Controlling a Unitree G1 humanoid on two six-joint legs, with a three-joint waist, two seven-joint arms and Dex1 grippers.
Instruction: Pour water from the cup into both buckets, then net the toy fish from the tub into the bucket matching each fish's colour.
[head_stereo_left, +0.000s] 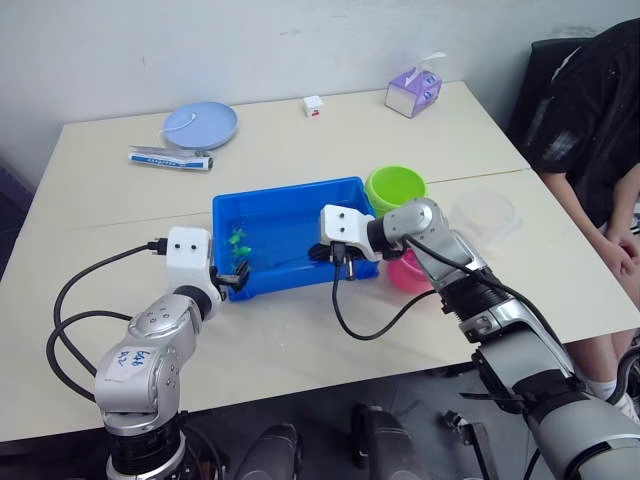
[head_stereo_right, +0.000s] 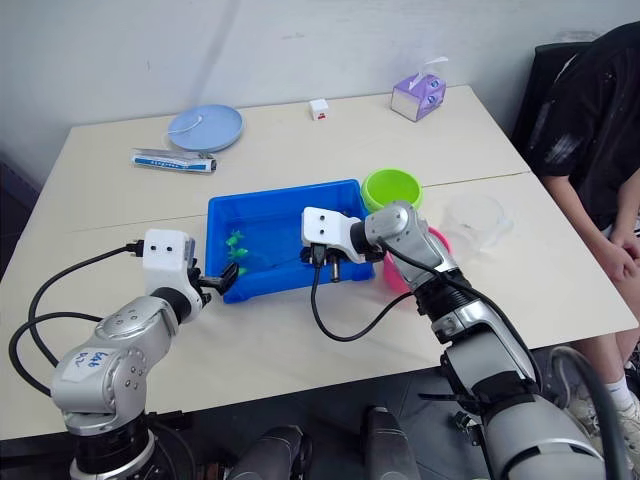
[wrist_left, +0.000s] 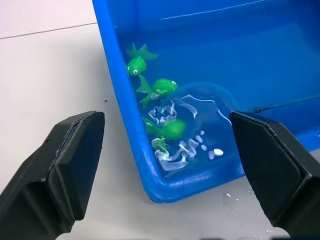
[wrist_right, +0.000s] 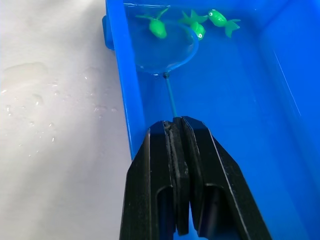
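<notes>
So the net (wrist_right: 167, 50) is down in the tub (head_stereo_left: 290, 192), hoop in the water at the end nearest the left arm, right among three green toy fish (wrist_left: 162, 87). One fish looks to sit inside or just at the hoop, the other two are just beside the rim (hard to call exactly through the ripples). The right gripper (wrist_right: 179, 131) has its fingers pressed together on the thin dark stick.

My guess on handling: the net is featherlight, but that stick is skinny and probably a bit bendy, so the hoop will wobble and lag behind any wrist turn. The pinch at the far end of the handle is about the only place to hold it. The fish look tiny, slick and floaty, so they'd likely slide off a tilted hoop. A slow, level scoop seems the way.

The left gripper (wrist_left: 160, 165) hangs over the tub's near corner, fingers wide apart, holding nothing. It's close to the hoop and could get in the way of a lift.

The green bucket (head_stereo_left: 395, 187) and pink bucket (head_stereo_left: 410, 272) sit just beside the tub's other end, with the right forearm over the pink one. The clear cup (head_stereo_left: 484, 213) is further right. There are water drops on the table (wrist_right: 50, 100), and a person (head_stereo_left: 590, 130) sits at the right edge.
</notes>
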